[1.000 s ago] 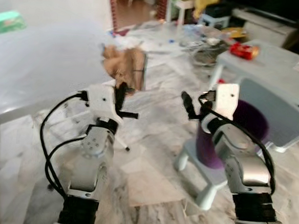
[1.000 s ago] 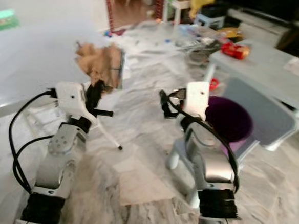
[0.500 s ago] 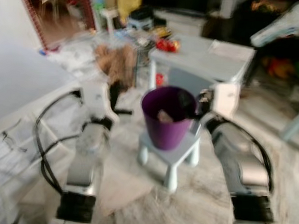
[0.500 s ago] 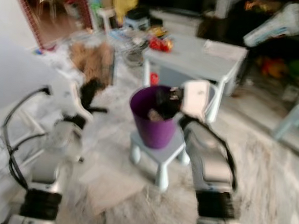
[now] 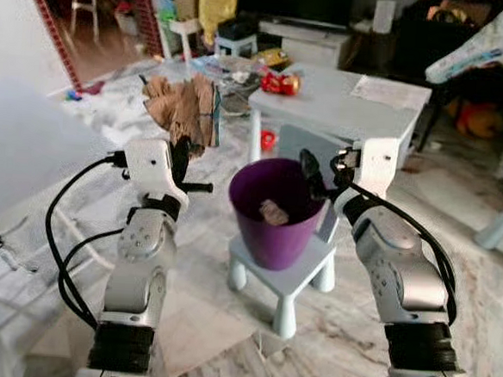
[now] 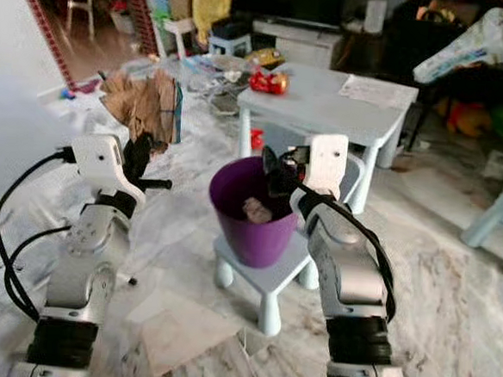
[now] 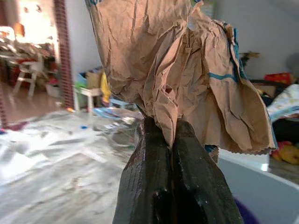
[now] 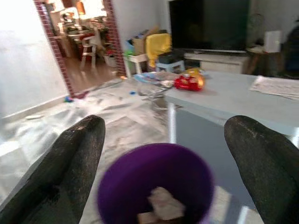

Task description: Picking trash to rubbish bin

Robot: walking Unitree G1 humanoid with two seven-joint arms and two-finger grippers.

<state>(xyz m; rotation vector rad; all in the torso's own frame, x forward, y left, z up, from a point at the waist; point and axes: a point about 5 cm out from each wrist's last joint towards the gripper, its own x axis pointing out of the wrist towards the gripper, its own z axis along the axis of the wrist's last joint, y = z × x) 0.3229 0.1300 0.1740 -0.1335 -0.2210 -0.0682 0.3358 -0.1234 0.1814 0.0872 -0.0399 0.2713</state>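
I'm holding the crumpled brown paper bag (image 5: 184,109) pinched by one corner in the tight-closed left gripper (image 7: 167,140), w/ the purple plastic bin (image 5: 274,214) off to its right, so releasing early risks dropping it beside the rim; right gripper (image 8: 163,149), spread wide and empty, is crowding the bin.

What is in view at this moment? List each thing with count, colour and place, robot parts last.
crumpled paper bag: one, brown with a blue edge, held up to the left of the bin.
bin: one, purple, standing on the stool between the arms.
scrap in the bin: one, pale brown, at the bottom inside.
stool: one, pale blue-grey, on the marble floor.
low table: one, pale grey, behind the bin.
red packet: one, on the table's near left corner.
sheet of paper: one, white, on the table's right part.
marble tile: one, beige, on the floor by the stool.
left gripper: black fingers shut on the bag.
right gripper: black fingers open, aimed at the bin.
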